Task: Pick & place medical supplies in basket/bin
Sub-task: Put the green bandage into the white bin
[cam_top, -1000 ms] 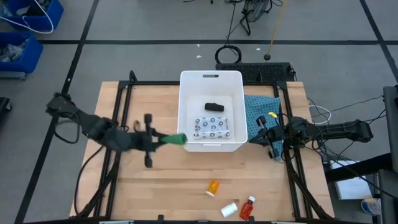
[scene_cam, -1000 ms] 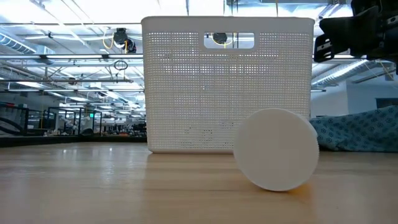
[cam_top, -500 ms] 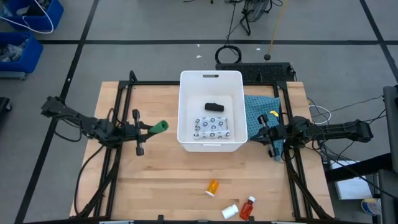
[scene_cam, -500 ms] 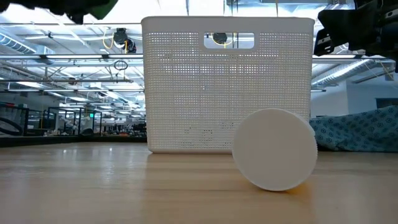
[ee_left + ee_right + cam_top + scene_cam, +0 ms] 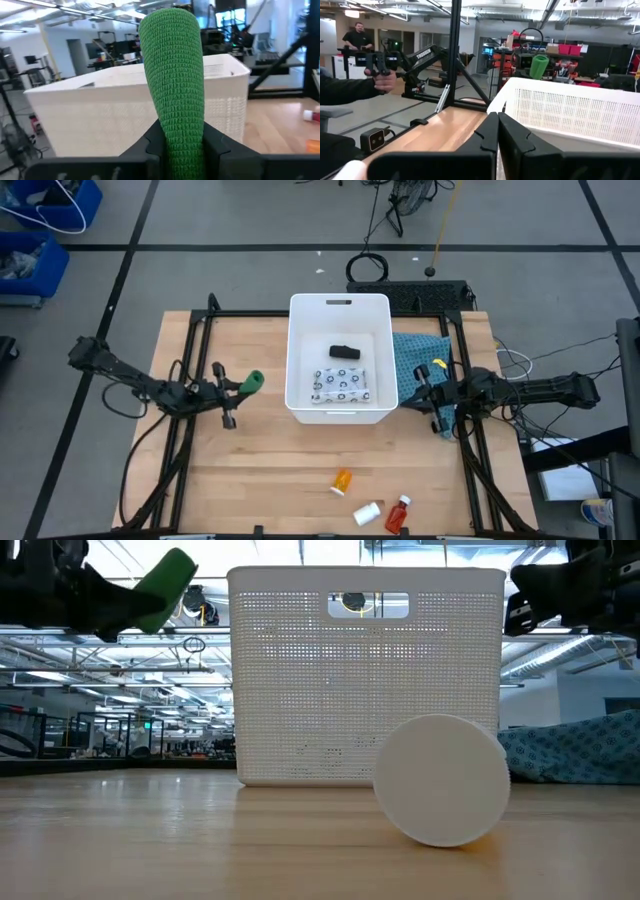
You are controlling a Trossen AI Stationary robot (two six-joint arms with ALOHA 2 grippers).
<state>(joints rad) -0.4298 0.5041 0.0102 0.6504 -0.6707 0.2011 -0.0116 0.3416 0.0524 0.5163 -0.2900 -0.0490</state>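
My left gripper (image 5: 238, 386) hovers over the table left of the white tub (image 5: 338, 303), shut on a green woven roll (image 5: 253, 381) that shows high up in the low view (image 5: 168, 580). In the tub lie the black oblong piece (image 5: 344, 351) and the white dark-patterned packet (image 5: 341, 386). On the near part of the table lie the orange bottle (image 5: 342, 481), the white cylinder (image 5: 367, 515) and the red white-capped bottle (image 5: 399, 513). My right gripper (image 5: 432, 396) waits shut beside the tub's right wall, above the teal cloth's edge. My left gripper pinches the green roll between its two fingers at one end (image 5: 181, 145). The fingers come level from the table's left and lie along the roll, which sticks out past the fingertips toward the tub. The roll is lifted clear and tilts upward (image 5: 168, 580).
The teal-blue cloth (image 5: 418, 360) lies right of the tub. Blue bins (image 5: 40, 230) stand on the floor beyond the table's far left corner. Black frame rails run along both table sides. A person (image 5: 357, 37) and an arm with a hand (image 5: 380, 80) show in the room.
My left gripper, still shut on the green roll, has drawn back from the tub's near left corner toward the table's left and slightly far. In the low view it has come down into the picture's upper left. My right arm has kept still.
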